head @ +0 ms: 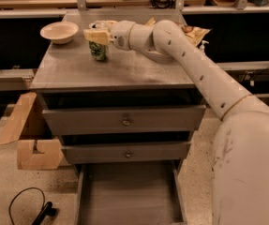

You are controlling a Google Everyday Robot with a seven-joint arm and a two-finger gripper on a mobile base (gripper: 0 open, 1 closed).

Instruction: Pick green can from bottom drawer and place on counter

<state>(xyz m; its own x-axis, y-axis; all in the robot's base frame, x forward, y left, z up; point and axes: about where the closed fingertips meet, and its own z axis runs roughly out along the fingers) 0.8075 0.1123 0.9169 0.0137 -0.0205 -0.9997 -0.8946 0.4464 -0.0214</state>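
The green can (98, 50) stands upright on the grey counter (124, 69), in its back left part. My gripper (96, 34) reaches in from the right and sits around the top of the can, its pale fingers (95, 35) on the can's upper half. The can's base looks to be resting on the counter. The bottom drawer (129, 193) is pulled out at the bottom of the view, its flat grey floor bare.
A cream bowl (59, 32) sits at the counter's back left corner, next to the can. A crumpled snack bag (190, 32) lies at the back right behind my arm. Two closed drawer fronts (124, 121) with knobs face me. Cardboard pieces (28, 139) lie on the floor left.
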